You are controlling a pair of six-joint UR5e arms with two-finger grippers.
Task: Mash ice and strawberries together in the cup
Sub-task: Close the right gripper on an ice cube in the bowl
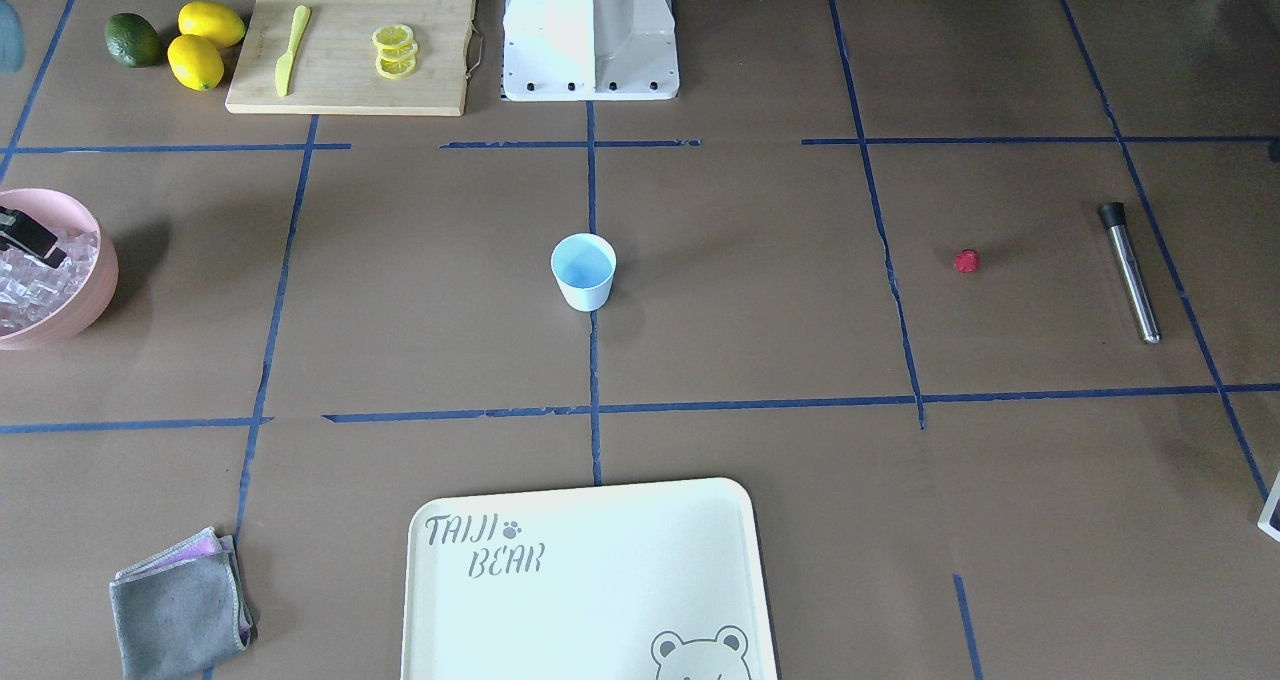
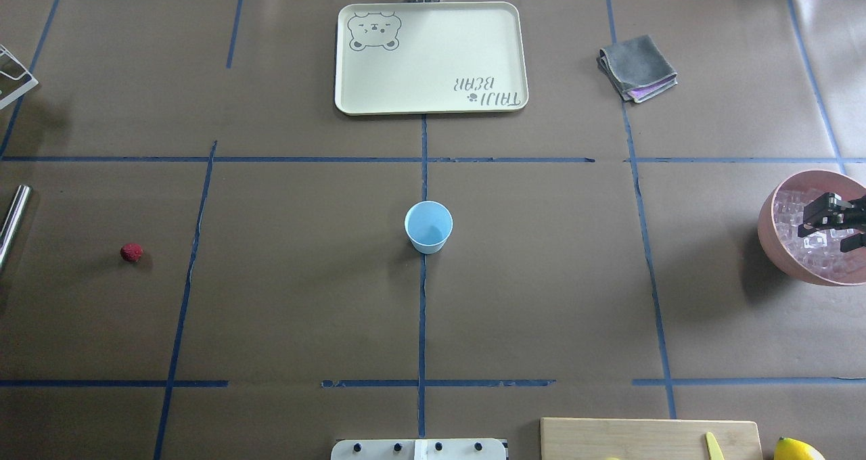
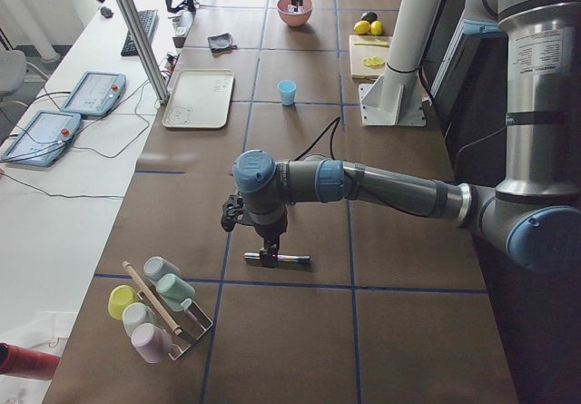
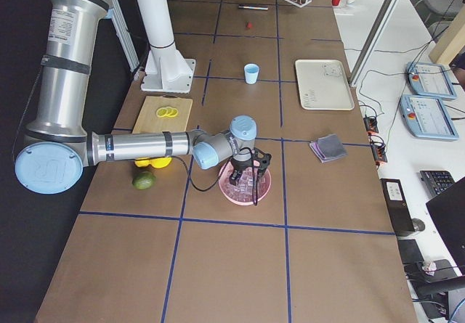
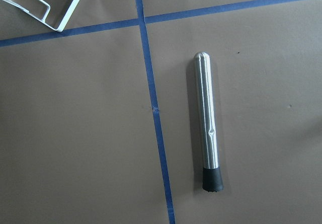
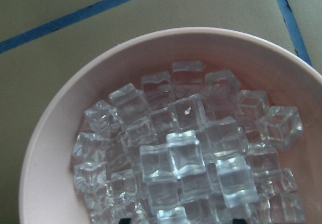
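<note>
The light-blue cup (image 2: 428, 225) stands upright at the table's middle, and its inside looks bare. A small red strawberry (image 2: 132, 252) lies alone far to the cup's left. Clear ice (image 6: 186, 148) cubes fill the pink bowl (image 2: 768, 230) at the right edge. My right gripper (image 2: 821, 238) hangs over that ice, open, fingers pointing down into the bowl. My left gripper (image 3: 268, 257) shows only in the exterior left view, just above a steel muddler (image 5: 208, 123) lying flat. It is open.
A cream tray (image 2: 352, 101) and a folded grey cloth (image 2: 636, 64) lie at the far side. A cutting board (image 1: 340, 90) holds lemon slices (image 1: 395, 50) and a yellow knife (image 1: 292, 48), with lemons (image 1: 205, 40) and an avocado (image 1: 133, 40) beside it. A cup rack (image 3: 159, 309) stands near the muddler.
</note>
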